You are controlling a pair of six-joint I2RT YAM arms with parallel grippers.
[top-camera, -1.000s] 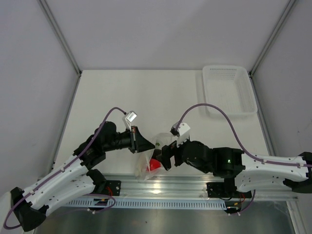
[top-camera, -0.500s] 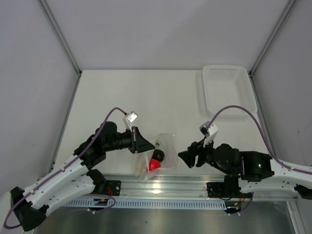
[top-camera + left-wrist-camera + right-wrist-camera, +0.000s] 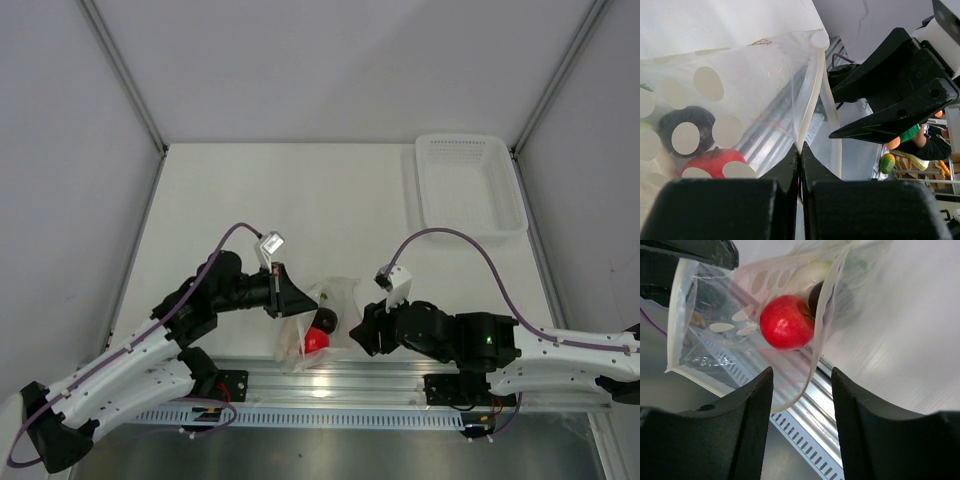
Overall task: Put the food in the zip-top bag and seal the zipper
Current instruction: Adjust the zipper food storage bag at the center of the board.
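Observation:
The clear zip-top bag (image 3: 322, 318) lies near the table's front edge with its mouth hanging over the rail. Inside it are the food items: a red apple (image 3: 786, 321), a dark ball (image 3: 817, 297) and a white radish (image 3: 807, 272) with green leaves. My left gripper (image 3: 800, 150) is shut on the zipper strip (image 3: 812, 90) at the bag's open edge and holds it up. My right gripper (image 3: 801, 390) is open, just right of the bag, and the far lip of the mouth hangs between its fingers without touching them. The apple (image 3: 316, 340) shows from above.
A white ribbed basket (image 3: 470, 185) stands at the back right of the table. The metal rail (image 3: 330, 375) with the arm bases runs along the near edge, right under the bag's mouth.
My right gripper drew back to the right from the bag, then came back close to its mouth with narrower jaws. The left gripper kept its hold and did not move.

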